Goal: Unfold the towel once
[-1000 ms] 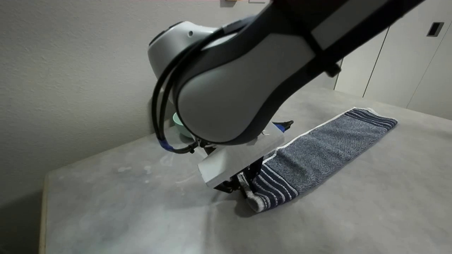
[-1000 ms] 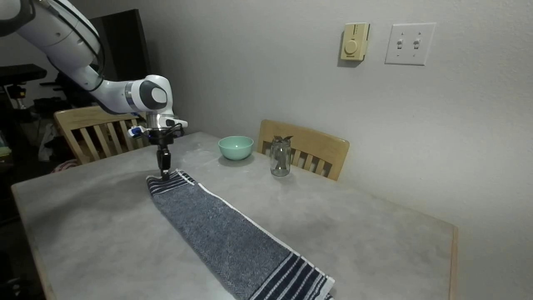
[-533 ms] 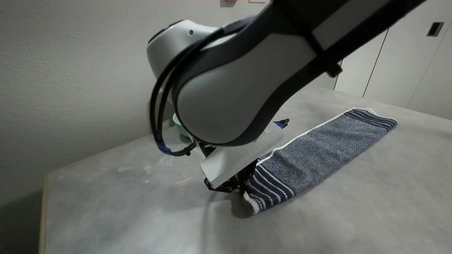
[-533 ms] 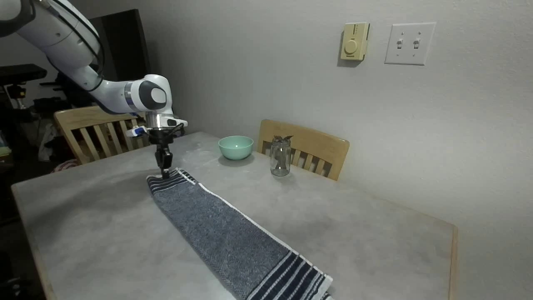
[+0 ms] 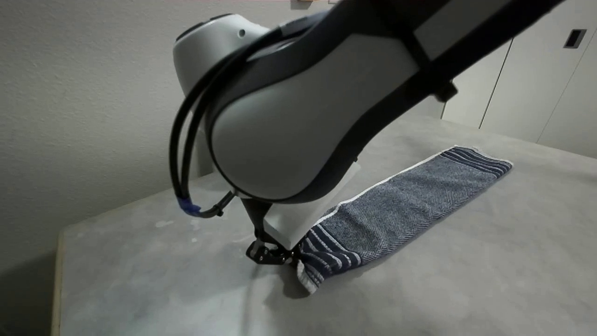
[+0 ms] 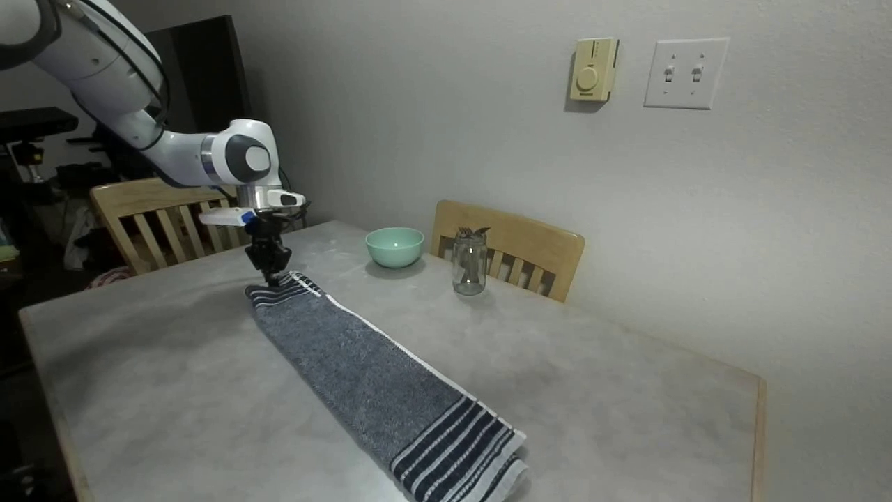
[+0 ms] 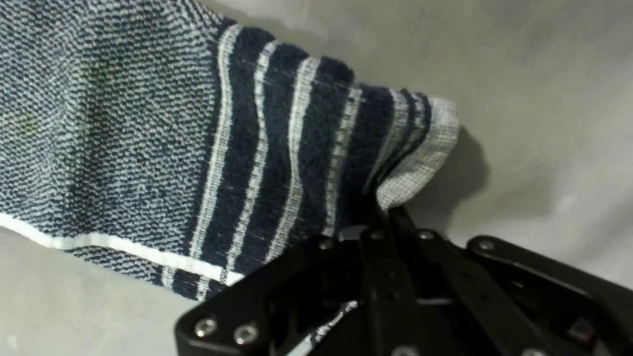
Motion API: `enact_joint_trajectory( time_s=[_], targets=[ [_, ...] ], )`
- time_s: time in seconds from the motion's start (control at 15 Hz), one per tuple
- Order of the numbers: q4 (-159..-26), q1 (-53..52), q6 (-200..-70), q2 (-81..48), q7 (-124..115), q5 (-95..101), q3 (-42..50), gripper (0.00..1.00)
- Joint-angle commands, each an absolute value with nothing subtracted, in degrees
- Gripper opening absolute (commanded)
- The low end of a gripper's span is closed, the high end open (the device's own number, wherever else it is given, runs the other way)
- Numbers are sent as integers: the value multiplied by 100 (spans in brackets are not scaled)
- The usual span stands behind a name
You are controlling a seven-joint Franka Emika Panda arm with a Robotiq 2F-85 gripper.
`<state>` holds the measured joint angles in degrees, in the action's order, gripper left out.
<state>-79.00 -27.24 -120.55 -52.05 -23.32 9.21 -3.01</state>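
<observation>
On the grey table (image 5: 186, 289), the fingers (image 7: 383, 264) stand closed together, pinching one striped end of the towel (image 5: 401, 205), which in an exterior view stretches from them towards two o'clock. Gripping seems done; the towel looks doubled, so the unfolding seems left.

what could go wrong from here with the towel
The end effector pinches the towel at its striped end, where the cloth bunches; how many layers it holds is hidden, so it may drag the whole towel instead of opening the fold. In an exterior view, the teal bowl stands nearby, so a swing that way might knock it.
</observation>
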Motion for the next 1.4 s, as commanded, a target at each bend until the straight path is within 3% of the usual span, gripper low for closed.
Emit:
enact_joint_trajectory(
  time_s=[0.0, 0.6, 1.33],
  targets=[
    [-7590, -2625, -12129, -5409, -1733, 938, -458, 1],
    [-7478, -2580, -12371, -5288, -599, 943, -680, 1],
    [-8541, -2537, -12452, -4200, -496, 994, -531, 1]
  ],
)
